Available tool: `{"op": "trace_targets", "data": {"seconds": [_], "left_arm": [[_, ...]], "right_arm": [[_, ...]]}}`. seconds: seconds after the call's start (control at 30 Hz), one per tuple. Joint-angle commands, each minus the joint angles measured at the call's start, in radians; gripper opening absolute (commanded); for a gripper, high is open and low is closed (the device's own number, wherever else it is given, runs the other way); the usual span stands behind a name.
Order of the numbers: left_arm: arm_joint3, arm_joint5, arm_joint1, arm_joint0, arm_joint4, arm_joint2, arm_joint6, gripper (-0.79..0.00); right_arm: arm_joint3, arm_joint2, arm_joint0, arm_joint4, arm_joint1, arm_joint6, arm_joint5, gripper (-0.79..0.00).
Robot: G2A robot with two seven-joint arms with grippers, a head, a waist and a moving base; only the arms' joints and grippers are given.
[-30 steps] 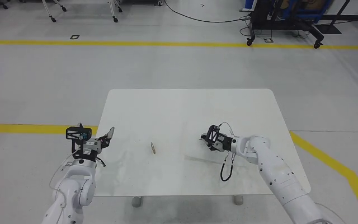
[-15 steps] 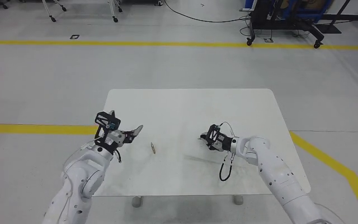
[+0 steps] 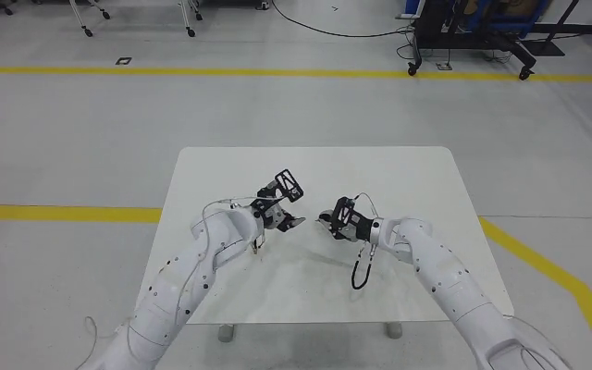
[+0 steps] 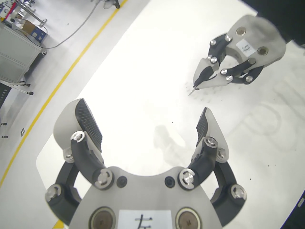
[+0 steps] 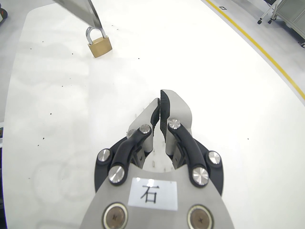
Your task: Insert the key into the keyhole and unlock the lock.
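Nearest us, the padlock (image 5: 99,46) rests on the white table (image 5: 190,48), part of the left arm (image 3: 222,242) hanging over its shackle (image 5: 88,34). Just past the padlock the left gripper (image 4: 143,110) holds its claw wide apart and empty, likely to steady it. Right of the padlock, the right gripper (image 4: 197,84) is clamped on the key (image 4: 191,92), tip poking out for the keyhole. We judge the left arm crowds that approach. Far beyond the padlock runs a yellow floor line (image 3: 277,71).
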Motion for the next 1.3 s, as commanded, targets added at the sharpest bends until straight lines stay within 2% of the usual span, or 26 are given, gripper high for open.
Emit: {"op": "trace_targets", "data": {"seconds": [0.0, 0.13, 0.33, 0.5, 0.73, 0.83, 0.9, 0.97, 1.07, 1.27], "left_arm": [[0.099, 0.038, -0.021, -0.055, -0.003, 0.053, 0.007, 0.0], [0.247, 0.086, -0.06, -0.129, 0.0, 0.136, 0.021, 0.0], [0.394, 0.113, -0.109, -0.195, 0.006, 0.224, 0.036, 0.0], [0.477, 0.141, -0.143, -0.23, 0.002, 0.263, 0.053, 0.0], [0.543, 0.155, -0.174, -0.26, -0.008, 0.283, 0.08, 0.0], [0.54, 0.176, -0.174, -0.272, -0.017, 0.255, 0.117, 0.0], [0.519, 0.185, -0.163, -0.272, -0.012, 0.219, 0.136, 0.0], [0.466, 0.183, -0.141, -0.255, -0.017, 0.158, 0.165, 0.0], [0.329, 0.138, -0.092, -0.172, -0.031, 0.03, 0.177, 0.0], [0.329, 0.138, -0.092, -0.172, -0.031, 0.03, 0.177, 0.0]], "right_arm": [[0.032, -0.016, 0.015, -0.005, -0.005, -0.02, -0.005, -0.785], [0.084, -0.046, 0.043, -0.016, -0.015, -0.048, -0.017, -0.785], [0.141, -0.073, 0.072, -0.031, -0.025, -0.086, -0.022, -0.785], [0.167, -0.082, 0.082, -0.041, -0.028, -0.117, -0.023, -0.785], [0.163, -0.064, 0.071, -0.044, -0.019, -0.141, -0.013, -0.785], [0.123, -0.028, 0.041, -0.043, -0.002, -0.171, -0.019, -0.785], [0.08, 0.007, 0.01, -0.042, 0.014, -0.187, -0.033, -0.785], [0.072, 0.014, 0.004, -0.042, 0.017, -0.19, -0.036, -0.785], [0.072, 0.014, 0.004, -0.042, 0.017, -0.19, -0.036, -0.785], [0.072, 0.014, 0.004, -0.042, 0.017, -0.19, -0.036, -0.785]]}}
